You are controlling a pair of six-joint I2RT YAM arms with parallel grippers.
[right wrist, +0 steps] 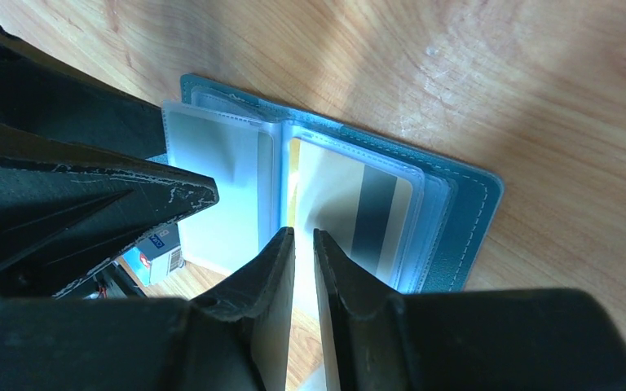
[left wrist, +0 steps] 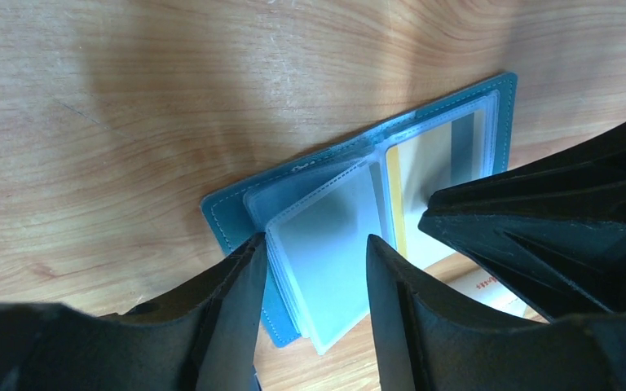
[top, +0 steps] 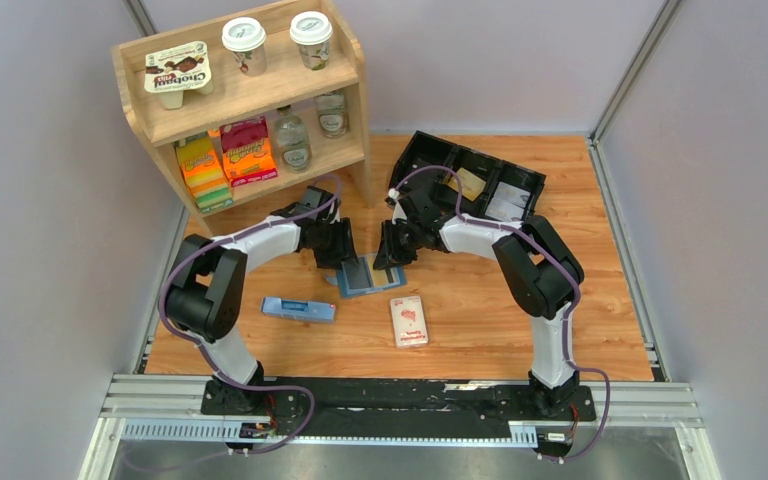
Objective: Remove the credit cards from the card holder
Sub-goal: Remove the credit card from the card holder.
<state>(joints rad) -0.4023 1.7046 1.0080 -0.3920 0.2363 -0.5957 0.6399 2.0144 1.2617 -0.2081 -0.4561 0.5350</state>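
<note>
Lying open mid-bench [top: 520, 330], holder [top: 365, 276] looks set for extraction: left end effector [left wrist: 314, 301] spread astride the sleeves [left wrist: 326, 244], likely steadying them; right end effector [right wrist: 303, 261] nearly pressed together at the gold card [right wrist: 350, 204], grip unclear.

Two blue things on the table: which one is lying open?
The card holder, squarer, with clear sleeves spread; the long narrow blue box to its left is not it.

left jaws apart, right jaws nearly together, both arms [top: 260, 240] bent inward
</note>
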